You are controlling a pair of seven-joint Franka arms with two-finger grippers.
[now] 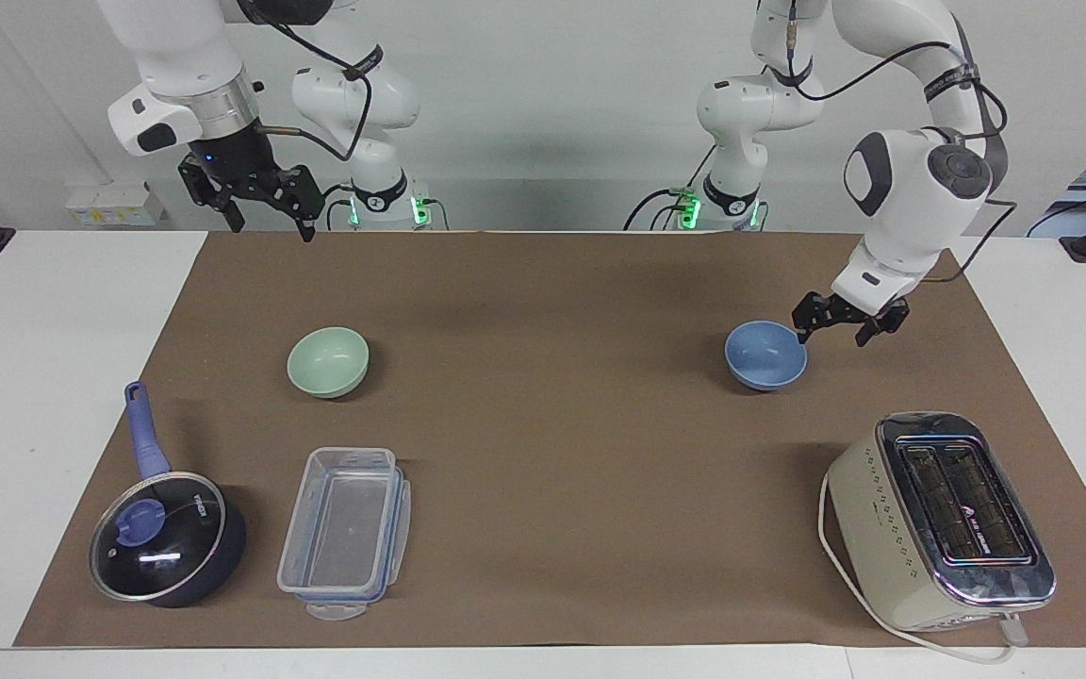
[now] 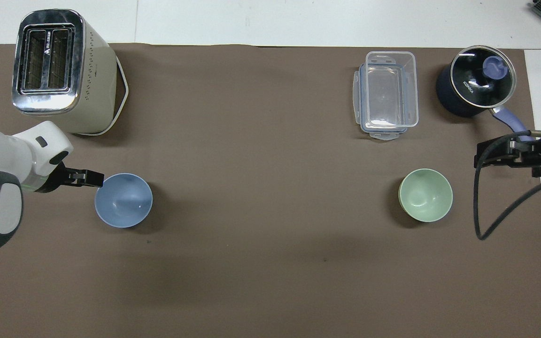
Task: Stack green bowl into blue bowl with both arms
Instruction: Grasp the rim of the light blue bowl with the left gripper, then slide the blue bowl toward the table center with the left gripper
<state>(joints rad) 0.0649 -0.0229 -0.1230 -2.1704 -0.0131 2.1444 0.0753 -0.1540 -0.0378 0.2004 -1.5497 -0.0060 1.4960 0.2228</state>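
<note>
The blue bowl (image 1: pixel 765 355) stands upright on the brown mat toward the left arm's end of the table; it also shows in the overhead view (image 2: pixel 123 202). My left gripper (image 1: pixel 831 332) is open and by the bowl's rim, on the side toward the left arm's end; it also shows in the overhead view (image 2: pixel 89 178). Whether it touches the rim I cannot tell. The green bowl (image 1: pixel 328 361) stands upright toward the right arm's end; it also shows in the overhead view (image 2: pixel 425 195). My right gripper (image 1: pixel 268 219) is open and waits high over the mat's edge at the robots' end.
A cream toaster (image 1: pixel 939 519) stands farther from the robots than the blue bowl. A clear plastic container (image 1: pixel 303 528) and a dark blue lidded saucepan (image 1: pixel 161 547) stand farther from the robots than the green bowl. The brown mat (image 1: pixel 552 424) covers the table's middle.
</note>
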